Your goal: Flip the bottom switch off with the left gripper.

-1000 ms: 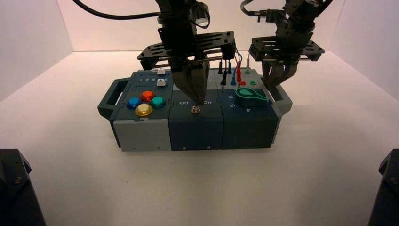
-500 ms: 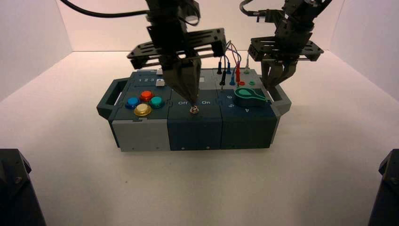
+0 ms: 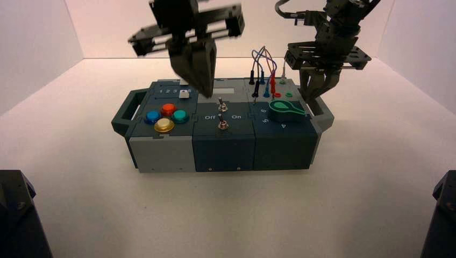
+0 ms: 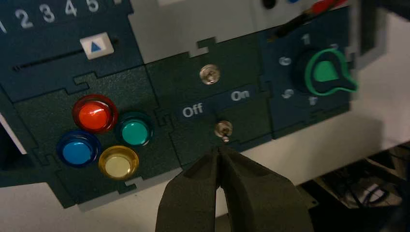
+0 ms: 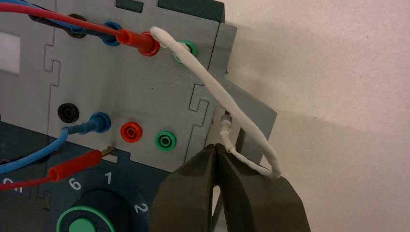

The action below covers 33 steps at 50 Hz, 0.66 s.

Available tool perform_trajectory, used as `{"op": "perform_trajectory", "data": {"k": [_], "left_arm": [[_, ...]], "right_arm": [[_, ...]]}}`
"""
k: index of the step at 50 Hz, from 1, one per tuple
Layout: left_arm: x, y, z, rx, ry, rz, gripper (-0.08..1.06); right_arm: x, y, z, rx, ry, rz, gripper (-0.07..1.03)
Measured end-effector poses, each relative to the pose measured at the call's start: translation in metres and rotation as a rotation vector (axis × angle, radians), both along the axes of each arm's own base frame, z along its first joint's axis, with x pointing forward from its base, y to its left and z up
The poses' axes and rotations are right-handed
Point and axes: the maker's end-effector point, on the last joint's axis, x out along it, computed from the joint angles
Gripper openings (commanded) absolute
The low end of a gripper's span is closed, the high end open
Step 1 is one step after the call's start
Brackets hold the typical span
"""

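Bottom switch (image 4: 223,129) sits on the dark centre panel of the box (image 3: 161,153), below the "Off"/"On" lettering and nearest the front edge; twin toggle (image 4: 210,74) behind it. Left gripper (image 3: 196,80) hangs clear above the panel's rear left, fingers pinched to a narrow wedge, holding nothing. Right gripper (image 3: 317,88) at the box's right end, tips together, beside a white wire (image 5: 217,96).

A lab test bench: plain white enclosure walls (image 3: 32,37) surround a control box (image 3: 220,145) on a white table (image 3: 231,215).
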Motion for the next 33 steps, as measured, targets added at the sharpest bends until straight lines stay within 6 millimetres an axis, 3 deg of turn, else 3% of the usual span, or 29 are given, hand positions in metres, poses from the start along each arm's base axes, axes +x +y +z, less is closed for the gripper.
{"op": "perform_trajectory", "data": {"k": [16,33], "left_arm": [[-0.004,0.002,0.016,0.005,0.001,-0.058,-0.03],[-0.008,0.005,0.024,-0.009,-0.014,-0.071,-0.03]], "right_arm": [[-0.002,-0.001,0.002,-0.001,0.004,0.002,-0.02],[-0.022,-0.003,0.012,-0.009,0.048,0.029,-0.02]]}}
